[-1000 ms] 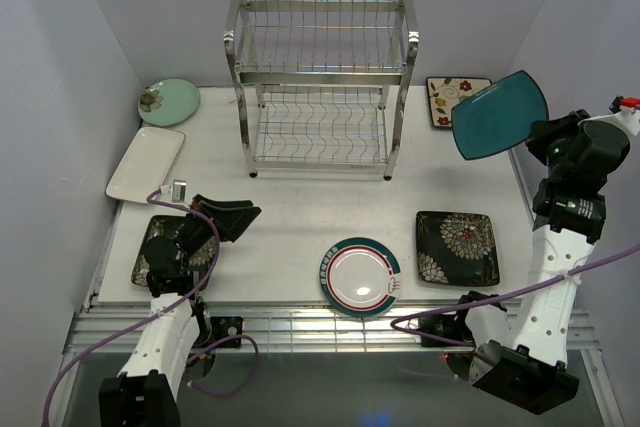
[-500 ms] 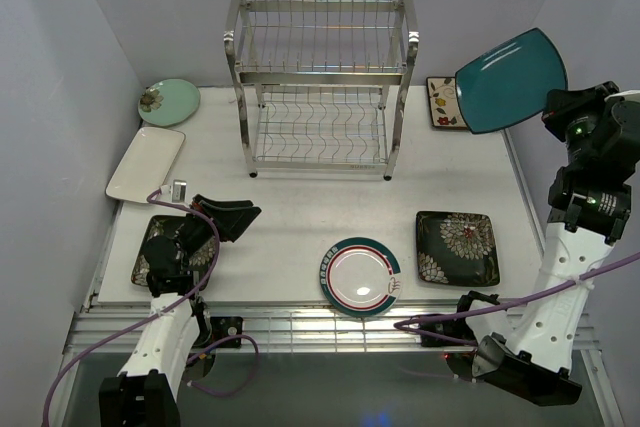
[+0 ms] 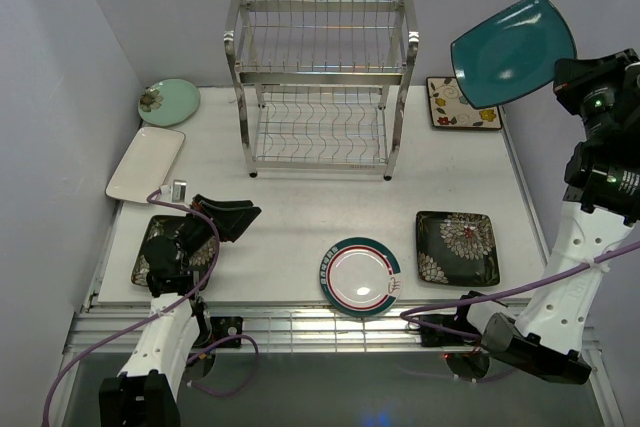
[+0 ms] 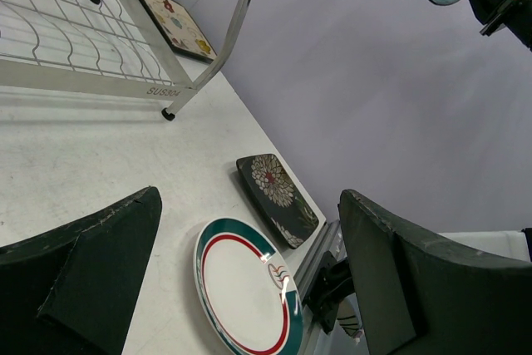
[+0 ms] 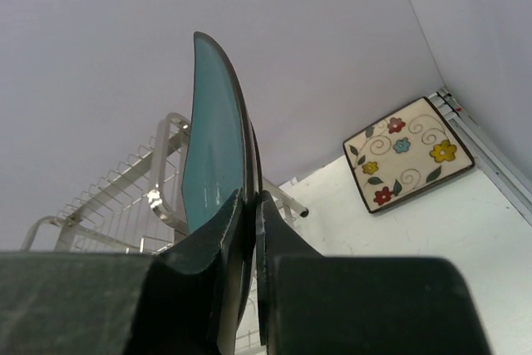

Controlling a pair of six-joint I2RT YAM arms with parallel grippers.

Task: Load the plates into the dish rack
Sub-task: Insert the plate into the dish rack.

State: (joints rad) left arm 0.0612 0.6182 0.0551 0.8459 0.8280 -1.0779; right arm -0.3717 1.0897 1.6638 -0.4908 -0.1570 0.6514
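Left gripper (image 3: 228, 215) hangs jaws wide above white table (image 3: 300, 202), front-left; tall shiny steel wire dish rack (image 3: 320, 87) mid-back; right gripper (image 5: 248, 205) pinches rim of plain teal glazed plate (image 3: 512, 49), held high right of rack, probably stiff, slick, breakable, edge-grip best.

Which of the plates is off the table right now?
The plain teal plate, pinched by its rim in the right hand up beside the rack; the other six lie flat on the table.
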